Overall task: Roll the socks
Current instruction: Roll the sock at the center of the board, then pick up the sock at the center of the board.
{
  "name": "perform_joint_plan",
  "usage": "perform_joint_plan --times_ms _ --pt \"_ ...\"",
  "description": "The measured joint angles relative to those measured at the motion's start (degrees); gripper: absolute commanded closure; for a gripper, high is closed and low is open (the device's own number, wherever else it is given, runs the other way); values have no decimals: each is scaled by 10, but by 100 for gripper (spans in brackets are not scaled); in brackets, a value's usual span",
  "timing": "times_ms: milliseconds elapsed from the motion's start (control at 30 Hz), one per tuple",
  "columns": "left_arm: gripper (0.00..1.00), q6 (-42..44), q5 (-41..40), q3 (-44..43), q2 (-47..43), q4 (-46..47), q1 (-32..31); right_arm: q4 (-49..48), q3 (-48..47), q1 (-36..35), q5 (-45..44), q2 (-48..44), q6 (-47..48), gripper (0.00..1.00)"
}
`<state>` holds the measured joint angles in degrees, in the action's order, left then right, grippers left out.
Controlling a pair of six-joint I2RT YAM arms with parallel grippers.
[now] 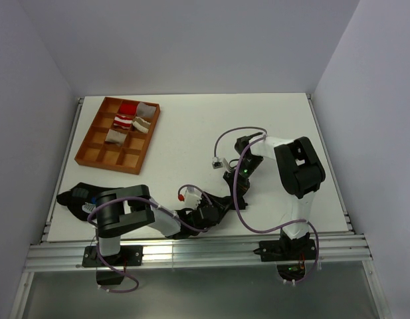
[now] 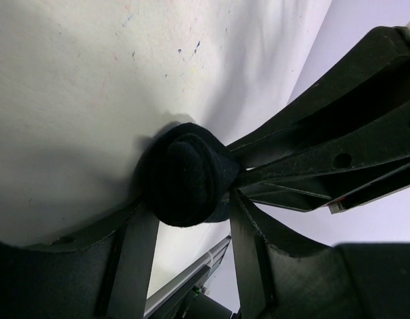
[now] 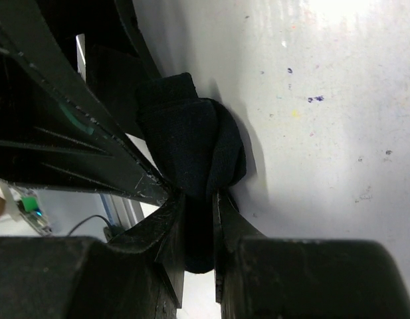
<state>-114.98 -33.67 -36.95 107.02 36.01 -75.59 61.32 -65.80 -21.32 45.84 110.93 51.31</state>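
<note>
the black sock (image 2: 185, 176) is soft, fuzzy cloth, quite matt, with a short nap. the table (image 3: 324, 100) is white and smooth with a dull sheen, flecked with tiny ink specks. the left gripper (image 2: 193, 211) is matt black plastic, its fingers (image 2: 135, 266) faintly grainy. the tray (image 1: 90, 145) looks like orange-brown wood, satin. the bundles (image 1: 128, 116) in it are cloth. the rail (image 1: 191, 254) is bare brushed metal.

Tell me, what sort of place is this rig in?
Probably a lab test booth: plain white walls around a white table, robot arms bolted to metal rails, a wooden compartment tray.
</note>
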Motion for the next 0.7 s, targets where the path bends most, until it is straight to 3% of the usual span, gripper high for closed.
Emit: perform_joint_plan --times_ms 367,700 --pt "54 0 6 3 1 2 -2 42 -15 0 1 6 106 100" --pt "51 0 8 6 1 5 -2 56 -21 0 7 18 133 100"
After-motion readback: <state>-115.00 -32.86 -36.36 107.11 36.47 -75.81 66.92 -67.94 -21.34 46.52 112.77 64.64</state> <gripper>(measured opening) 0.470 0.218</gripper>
